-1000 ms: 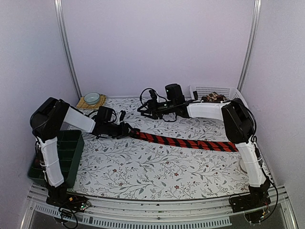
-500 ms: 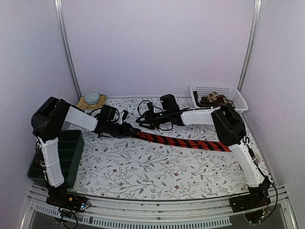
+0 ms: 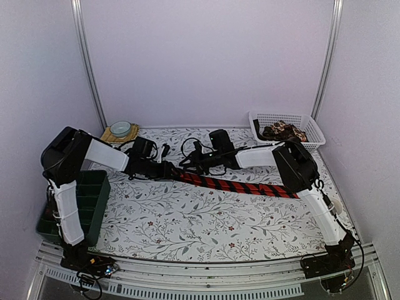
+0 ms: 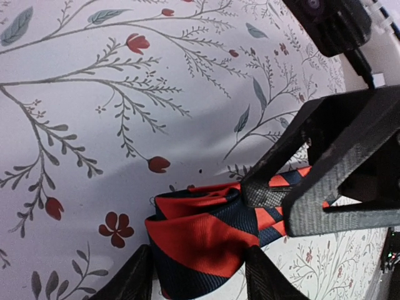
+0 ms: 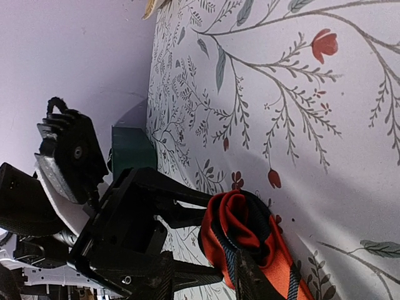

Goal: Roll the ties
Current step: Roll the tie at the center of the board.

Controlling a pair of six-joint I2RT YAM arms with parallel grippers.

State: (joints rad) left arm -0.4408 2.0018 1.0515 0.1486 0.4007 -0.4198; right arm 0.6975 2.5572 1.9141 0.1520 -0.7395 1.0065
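Pinching red tie roll: left fingers | right fingers: straddling it, grip unclear | basket well apart

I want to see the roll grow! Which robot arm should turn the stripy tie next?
Probably the left: its gripper already pinches the folded end of the red striped tie. The right gripper sits against that same end, steadying.

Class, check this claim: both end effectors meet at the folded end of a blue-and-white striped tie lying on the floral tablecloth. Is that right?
Not quite: the tie is red with dark stripes, not blue and white, as the left wrist view shows. The rest stands: the left end effector and right end effector meet at its folded end on the floral tablecloth.
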